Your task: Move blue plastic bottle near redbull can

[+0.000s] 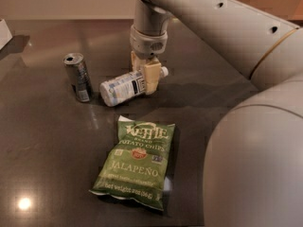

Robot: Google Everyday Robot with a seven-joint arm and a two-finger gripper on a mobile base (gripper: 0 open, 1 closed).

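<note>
The blue plastic bottle (124,87) lies on its side, white cap to the right, base pointing left at the redbull can. The redbull can (78,77) stands upright on the dark table (42,141), a short gap left of the bottle's base. My gripper (147,74) comes straight down from the arm above and is shut on the bottle near its neck end, cream fingers (152,77) clamped across it. The bottle sits at or just above the table surface.
A green Kettle jalapeño chip bag (137,164) lies flat in front of the bottle. A white object (4,32) is at the far left edge. My arm's large grey links (255,141) fill the right side.
</note>
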